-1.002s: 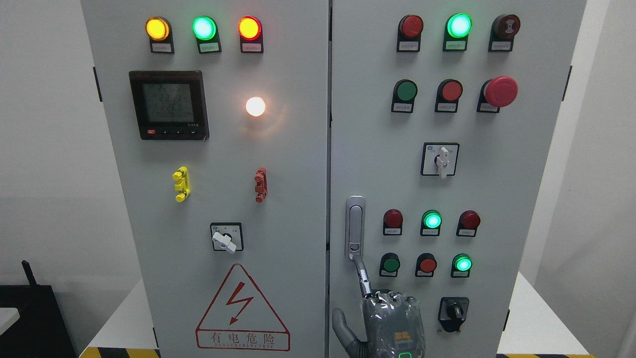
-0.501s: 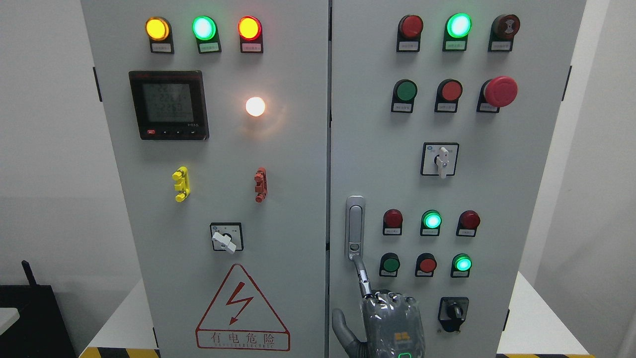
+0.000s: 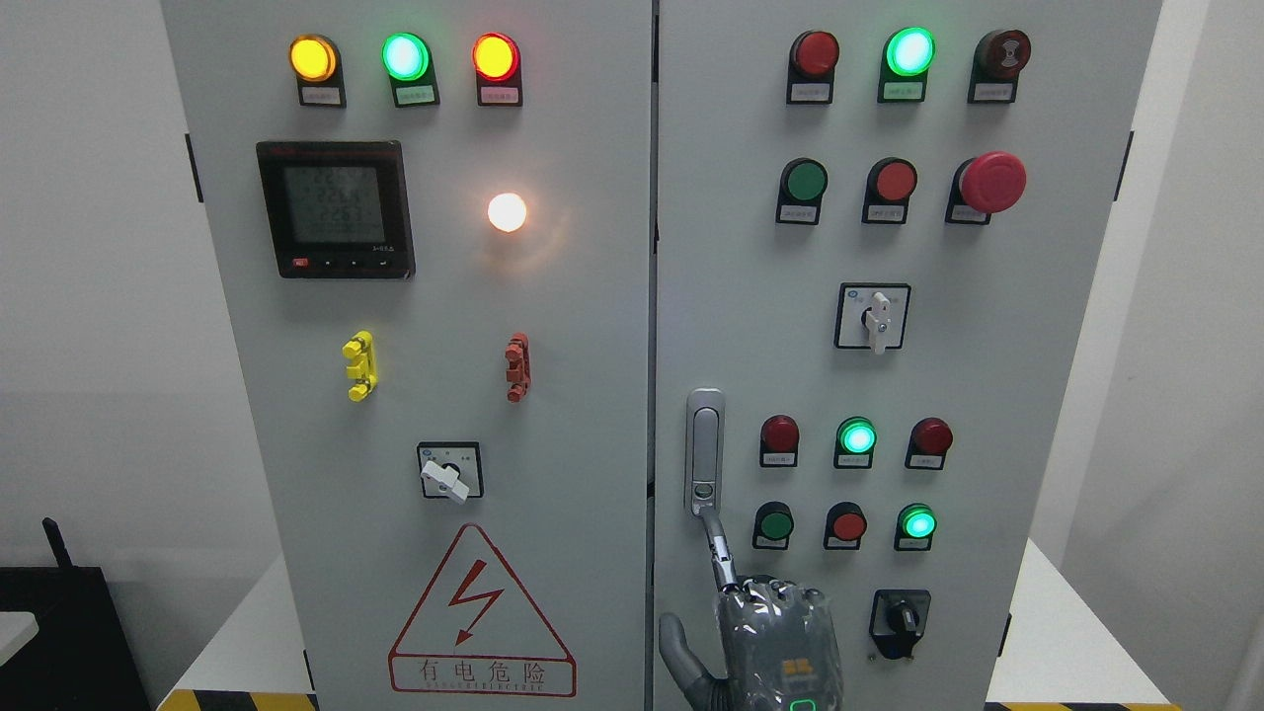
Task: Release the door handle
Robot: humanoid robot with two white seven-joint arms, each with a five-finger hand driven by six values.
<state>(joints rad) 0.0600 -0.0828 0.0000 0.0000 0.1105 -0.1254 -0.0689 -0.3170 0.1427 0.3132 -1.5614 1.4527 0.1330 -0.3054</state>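
Reaching up from the bottom edge, my right hand [image 3: 780, 642], grey and wrapped in clear plastic, sits low in front of the right-hand door of the pale grey metal cabinet [image 3: 592, 326]. My fingers [image 3: 790, 595] are mostly curled into the palm and clasp nothing. Only the index finger [image 3: 721, 563] is stretched out, slanting up and to the left, and the thumb [image 3: 676, 642] sticks out to the left. The index tip touches the lower end of the upright silver door handle [image 3: 704, 449], which lies flat against the door just right of the seam between the two doors. Whether the tip hooks behind the handle I cannot tell.

Just right of my hand is a black rotary switch [image 3: 901, 620]. Above it are two rows of round red and green buttons, with the green lamp [image 3: 918, 522] at the lower row's right end lit. On the left door, level with my hand, is a red-outlined lightning warning triangle [image 3: 481, 617], and over it a white-knobbed selector switch [image 3: 449, 472].

Higher up come a yellow clip [image 3: 359, 365], a red clip [image 3: 516, 366], a black digital meter [image 3: 336, 209], a glowing white lamp [image 3: 507, 211] and a red mushroom stop button [image 3: 992, 182].

The cabinet stands on a white floor [image 3: 1066, 642].
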